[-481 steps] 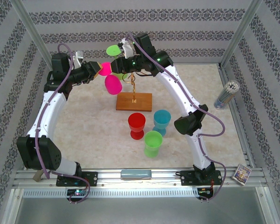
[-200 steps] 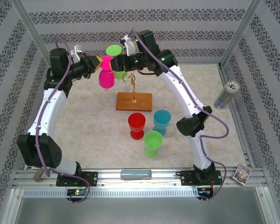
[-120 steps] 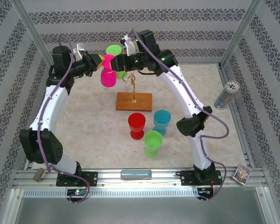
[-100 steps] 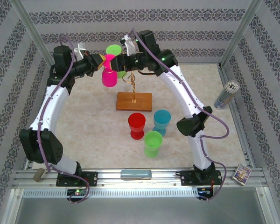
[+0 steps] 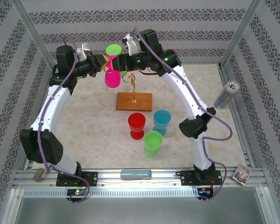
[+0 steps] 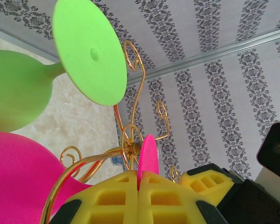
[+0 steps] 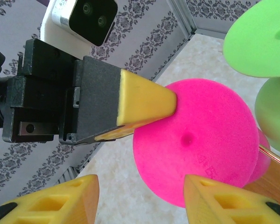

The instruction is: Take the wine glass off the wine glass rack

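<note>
Pink wine glass [image 5: 112, 78] pinched by its foot, just left of the wine glass rack [image 5: 142, 102] top.
Overhead: left gripper [image 5: 104, 61] carries it bowl-down beside the rack. Left wrist: pads clenched edge-on, probably to slide it off the wire. Right wrist: right gripper [image 7: 140, 186] gapes empty beside the rack, seemingly standing by.

left hand [image 5: 104, 60] and pink wine glass [image 5: 112, 78] raised, nearer the rack [image 5: 140, 102]

A robotics lab's test cell is showing itself here: damask-striped wallpaper panels [image 5: 140, 18] are lining an aluminium frame [image 5: 35, 35] around a marble-look tabletop [image 5: 88, 126]. The left arm [image 5: 49, 109] and right arm [image 5: 185, 95] are sitting bolted to a slotted metal rail [image 5: 140, 184] at the near edge, purple cables [image 5: 230, 132] are looping along them, and a small camera [image 7: 81, 16] is riding on the left wrist.
</note>
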Robot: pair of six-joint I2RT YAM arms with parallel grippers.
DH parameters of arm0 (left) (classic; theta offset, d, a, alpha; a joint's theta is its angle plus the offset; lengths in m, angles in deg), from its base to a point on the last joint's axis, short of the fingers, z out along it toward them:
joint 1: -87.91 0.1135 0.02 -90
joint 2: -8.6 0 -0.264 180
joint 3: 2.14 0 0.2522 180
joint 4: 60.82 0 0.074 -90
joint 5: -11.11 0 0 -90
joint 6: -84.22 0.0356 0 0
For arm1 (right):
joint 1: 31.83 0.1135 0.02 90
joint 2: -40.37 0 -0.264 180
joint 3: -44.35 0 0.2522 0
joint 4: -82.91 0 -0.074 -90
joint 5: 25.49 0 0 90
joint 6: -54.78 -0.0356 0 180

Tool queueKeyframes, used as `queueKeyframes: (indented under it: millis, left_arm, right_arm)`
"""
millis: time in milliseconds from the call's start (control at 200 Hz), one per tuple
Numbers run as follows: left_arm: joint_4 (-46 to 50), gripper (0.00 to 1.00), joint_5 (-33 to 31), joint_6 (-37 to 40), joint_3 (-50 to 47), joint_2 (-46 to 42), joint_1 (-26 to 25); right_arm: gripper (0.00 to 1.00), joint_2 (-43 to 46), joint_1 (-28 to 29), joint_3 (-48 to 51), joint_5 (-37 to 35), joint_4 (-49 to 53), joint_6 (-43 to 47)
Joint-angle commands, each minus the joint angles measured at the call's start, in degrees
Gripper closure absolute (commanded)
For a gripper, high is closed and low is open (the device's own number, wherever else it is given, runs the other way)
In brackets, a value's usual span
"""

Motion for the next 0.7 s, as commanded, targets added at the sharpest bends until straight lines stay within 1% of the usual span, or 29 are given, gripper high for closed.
queueKeyframes:
  millis: [0,340,694]
  left_arm:
    - [0.20,1.00,1.63,1.86,-0.39,-2.88,-0.57]
    - [2.16,1.00,2.60,2.83,-2.29,-5.49,-0.75]
    - [1.26,1.00,3.40,2.59,-1.21,-3.60,-0.75]
  right_arm:
    - [0.48,2.13,0.14,0.71,-0.68,-0.65,0.46]
    - [0.48,2.55,0.48,0.85,-0.76,-0.63,0.46]
    - [0.48,3.04,0.69,0.89,-1.32,-0.74,0.42]
